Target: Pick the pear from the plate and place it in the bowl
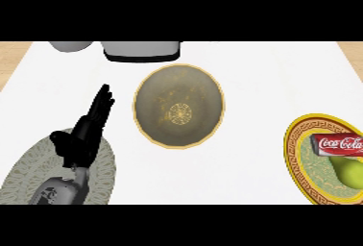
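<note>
- Left hand (pixel 89 129): fingers straight, together, holding nothing, above grey patterned plate (pixel 28 175) at near left.
- Bowl (pixel 179 106), centre: nothing inside.
- Gold-rimmed plate (pixel 297 166), right: holds pear (pixel 349 171) and cola can (pixel 339 144), touching.

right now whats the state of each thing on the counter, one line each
green pear: lying on the gold-rimmed plate, not yet picked
gold-rimmed patterned plate: at the right edge, holding pear and can
red cola can: lying on its side on that plate, against the pear
gold-rimmed olive bowl: centre, upright, empty
grey patterned plate: lower left, under the hand
left hand: open, fingers straight, holding nothing
</note>
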You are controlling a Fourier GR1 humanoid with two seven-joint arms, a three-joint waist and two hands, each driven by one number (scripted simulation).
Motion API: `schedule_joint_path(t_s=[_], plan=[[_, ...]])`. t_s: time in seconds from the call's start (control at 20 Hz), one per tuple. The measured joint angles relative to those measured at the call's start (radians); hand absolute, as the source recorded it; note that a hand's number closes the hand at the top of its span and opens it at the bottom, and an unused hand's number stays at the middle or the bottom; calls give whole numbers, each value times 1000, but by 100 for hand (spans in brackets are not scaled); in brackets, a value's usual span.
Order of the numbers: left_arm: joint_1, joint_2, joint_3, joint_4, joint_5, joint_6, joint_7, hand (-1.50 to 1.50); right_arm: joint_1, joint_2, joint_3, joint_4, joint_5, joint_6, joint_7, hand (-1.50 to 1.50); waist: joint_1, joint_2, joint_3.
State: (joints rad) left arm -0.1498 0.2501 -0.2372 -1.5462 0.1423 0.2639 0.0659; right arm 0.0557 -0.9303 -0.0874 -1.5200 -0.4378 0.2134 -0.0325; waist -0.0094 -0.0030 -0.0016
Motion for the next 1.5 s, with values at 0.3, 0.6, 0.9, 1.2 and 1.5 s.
schedule_joint_path(t_s=[0.3,0.6,0.9,1.2,1.5], plan=[[-9,-15,13,17,-10,-20,-16,0,-121,-63,13,47,-2,72,206,-150,16,4,0],[-17,-23,24,31,-10,-42,-19,0,-181,-97,79,72,-3,180,385,-150,18,5,0],[-10,-43,28,38,-30,-47,-26,0,-197,-75,132,125,60,280,447,-150,15,4,1],[-14,-57,53,8,-50,-59,13,0,-193,-25,88,188,117,388,428,-150,11,3,2],[25,-76,62,-12,-76,-73,7,0,-163,17,-1,208,127,457,408,-150,8,2,2]])
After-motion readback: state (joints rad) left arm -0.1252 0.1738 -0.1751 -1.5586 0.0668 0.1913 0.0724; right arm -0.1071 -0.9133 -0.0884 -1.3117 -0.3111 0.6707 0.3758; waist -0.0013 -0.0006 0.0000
